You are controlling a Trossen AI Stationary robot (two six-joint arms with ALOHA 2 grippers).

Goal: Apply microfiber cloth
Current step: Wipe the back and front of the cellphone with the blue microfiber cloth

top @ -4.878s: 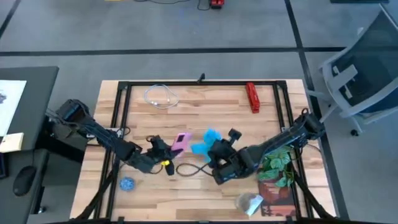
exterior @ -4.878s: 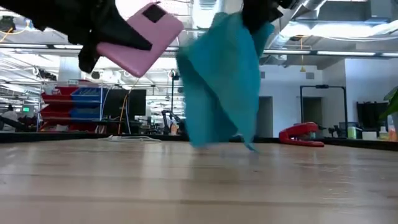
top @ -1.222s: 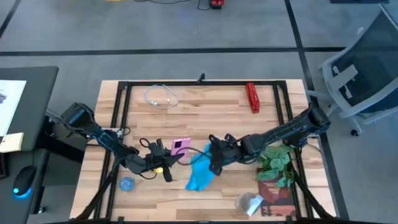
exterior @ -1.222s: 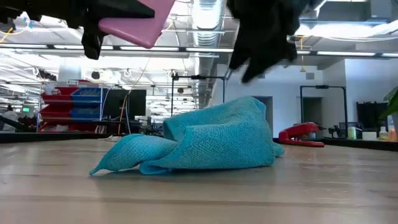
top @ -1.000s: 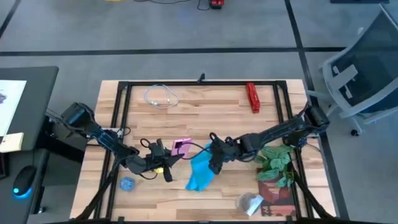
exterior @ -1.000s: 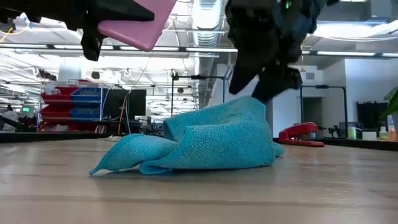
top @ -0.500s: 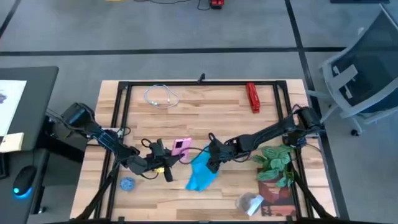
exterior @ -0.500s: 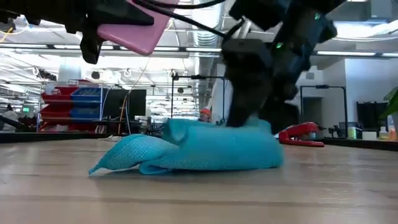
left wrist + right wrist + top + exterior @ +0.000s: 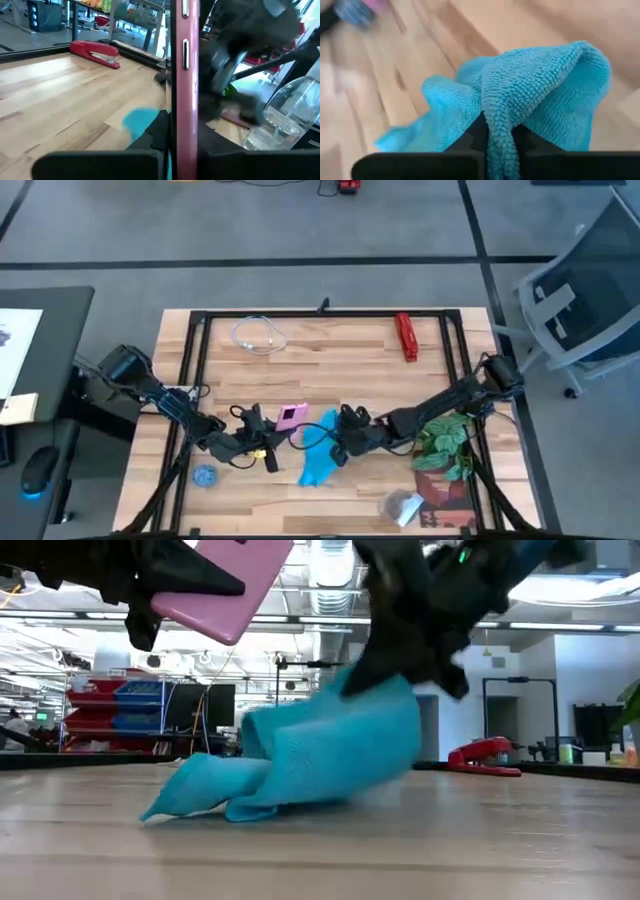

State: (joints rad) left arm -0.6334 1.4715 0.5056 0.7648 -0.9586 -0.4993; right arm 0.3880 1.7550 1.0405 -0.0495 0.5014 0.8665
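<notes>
On my overhead feed the bright sky-blue microfiber cloth [image 9: 320,452] lies crumpled near the middle of the wooden slat table [image 9: 330,370], toward its front half. My right gripper [image 9: 340,443] sits at the cloth's right edge. The right wrist feed confirms that its two dark fingers [image 9: 477,132] are clamped on a raised fold of the cloth [image 9: 520,100]. On the table-level feed the pinched side of the cloth [image 9: 310,755] is lifted clear of the wood, while the opposite corner trails down and rests on the surface.

My left gripper [image 9: 262,435] is just left of the cloth and above the table. Its fingers are closed on a flat pink rectangular smartphone [image 9: 291,416]. The left wrist feed shows the phone edge-on [image 9: 184,75] between the fingers, and the table-level feed shows it held tilted in the air [image 9: 225,590], apart from the cloth.

Other items on the table:
- a red stapler [image 9: 405,336] near the far right edge;
- a coiled white cable [image 9: 258,335] near the far left;
- a small round blue disc [image 9: 205,475] at the front left;
- a green leafy plant [image 9: 445,442] at the right;
- a clear glass bottle [image 9: 400,504] at the front right.
</notes>
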